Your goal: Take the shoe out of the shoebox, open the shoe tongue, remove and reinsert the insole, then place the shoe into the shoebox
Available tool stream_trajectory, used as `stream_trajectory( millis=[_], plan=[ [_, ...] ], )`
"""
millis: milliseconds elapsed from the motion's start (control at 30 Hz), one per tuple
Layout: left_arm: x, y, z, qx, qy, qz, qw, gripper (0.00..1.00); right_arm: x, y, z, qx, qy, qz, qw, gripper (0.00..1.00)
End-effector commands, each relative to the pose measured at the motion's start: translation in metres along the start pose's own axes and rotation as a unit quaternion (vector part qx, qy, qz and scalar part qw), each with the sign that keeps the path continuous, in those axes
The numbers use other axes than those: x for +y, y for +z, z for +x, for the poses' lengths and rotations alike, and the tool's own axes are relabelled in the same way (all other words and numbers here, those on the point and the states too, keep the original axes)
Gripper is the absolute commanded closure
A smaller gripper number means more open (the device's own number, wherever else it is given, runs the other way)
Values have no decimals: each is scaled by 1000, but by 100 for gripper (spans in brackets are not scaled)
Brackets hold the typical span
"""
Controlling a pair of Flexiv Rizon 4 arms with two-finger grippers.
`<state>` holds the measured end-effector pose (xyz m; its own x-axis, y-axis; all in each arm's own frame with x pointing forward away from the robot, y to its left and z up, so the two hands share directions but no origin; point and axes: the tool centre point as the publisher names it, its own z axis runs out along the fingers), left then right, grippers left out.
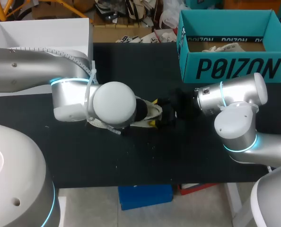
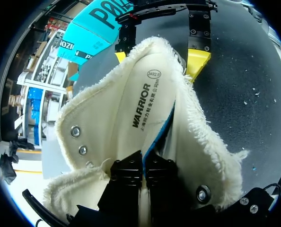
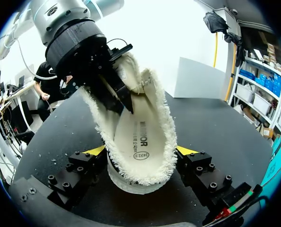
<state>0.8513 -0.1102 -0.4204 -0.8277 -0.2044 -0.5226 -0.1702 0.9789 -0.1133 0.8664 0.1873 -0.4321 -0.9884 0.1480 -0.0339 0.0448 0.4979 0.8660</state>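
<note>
Working somewhere in the middle of the task, judging from the layout. Holding the shoe [image 1: 152,112] out of the shoebox [image 1: 225,71] and low over the black table [image 1: 131,156], between the two arms. Finding the teal box well apart, at about two o'clock from the shoe in the head view.

Clamping one end of the shoe from two sides with the right gripper [image 3: 140,150], both yellow tips pressing on it. Pinching the insole [image 3: 141,130] with the left gripper [image 2: 143,168], fingers together on its thin edge. Holding that end raised, with the other end down inside the shoe.

Judging the taking-out as done, and probably the opening of the tongue too, the fleecy upper spreading wide around the insole. Not being able to tell whether pulling the insole out or pushing it back in. Leaving in any case: seating the insole flat, letting it go, carrying the shoe toward two o'clock and laying it in the box.
</note>
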Motion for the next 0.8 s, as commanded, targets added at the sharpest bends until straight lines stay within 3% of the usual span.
stream_trajectory(
  millis=[33, 433, 800],
  plan=[
    [16, -9, -6, 28, 8, 22, 999, 100, -5, 1, -3, 0, 1, 2, 1000, 100],
    [13, -29, -12, 63, 11, 34, 997, 100, -5, 1, -3, 0, 1, 2, 1000, 100],
    [9, -32, -13, 84, 8, 53, 995, 100, -5, 1, -3, 0, 1, 2, 1000, 100]
  ],
)
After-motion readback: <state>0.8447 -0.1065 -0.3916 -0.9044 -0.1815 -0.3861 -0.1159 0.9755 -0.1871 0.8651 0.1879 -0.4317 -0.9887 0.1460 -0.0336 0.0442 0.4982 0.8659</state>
